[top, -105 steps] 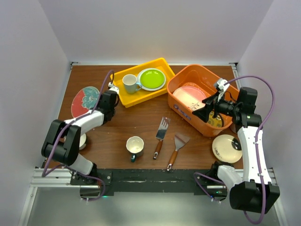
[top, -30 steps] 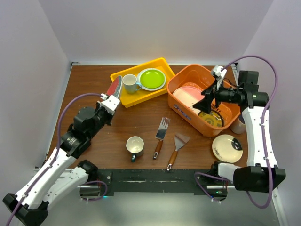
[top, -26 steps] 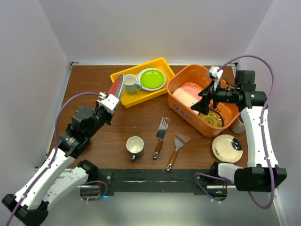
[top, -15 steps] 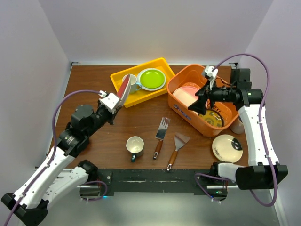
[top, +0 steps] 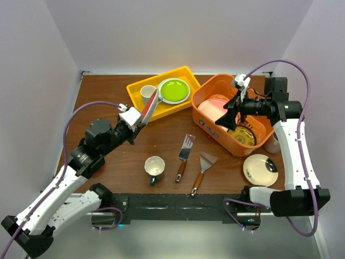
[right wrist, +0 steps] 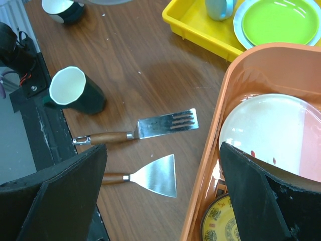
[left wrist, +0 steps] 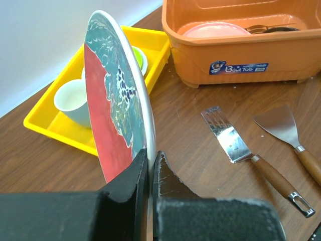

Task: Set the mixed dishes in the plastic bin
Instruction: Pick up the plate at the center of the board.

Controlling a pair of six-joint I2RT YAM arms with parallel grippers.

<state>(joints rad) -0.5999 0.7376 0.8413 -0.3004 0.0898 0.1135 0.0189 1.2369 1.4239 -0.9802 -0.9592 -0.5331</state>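
My left gripper (top: 139,118) (left wrist: 149,165) is shut on the rim of a red-and-teal patterned plate (top: 150,106) (left wrist: 115,125), holding it on edge above the table beside the yellow tray. The orange plastic bin (top: 202,123) (left wrist: 235,63) holds a pink-and-white plate (top: 215,110) (right wrist: 273,133) and a yellow patterned plate (top: 241,136) (right wrist: 223,223). My right gripper (top: 232,110) (right wrist: 163,181) is open and empty above the bin's left wall. A dark-teal mug (top: 154,169) (right wrist: 80,93) lies on the table. A cream plate (top: 260,170) sits at the front right. A lime green plate (top: 173,90) (right wrist: 278,20) lies in the tray.
The yellow tray (top: 137,110) (left wrist: 55,133) also holds a white mug (top: 146,93) (left wrist: 72,103). Two wooden-handled spatulas (top: 184,156) (top: 200,171) (right wrist: 135,130) (right wrist: 145,175) lie between the teal mug and the bin. A pale cup (top: 273,144) stands right of the bin.
My left arm lifted the patterned plate off the table's left side and carried it rightward on edge toward the tray's front. My right gripper rose slightly above the bin and moved left, empty.
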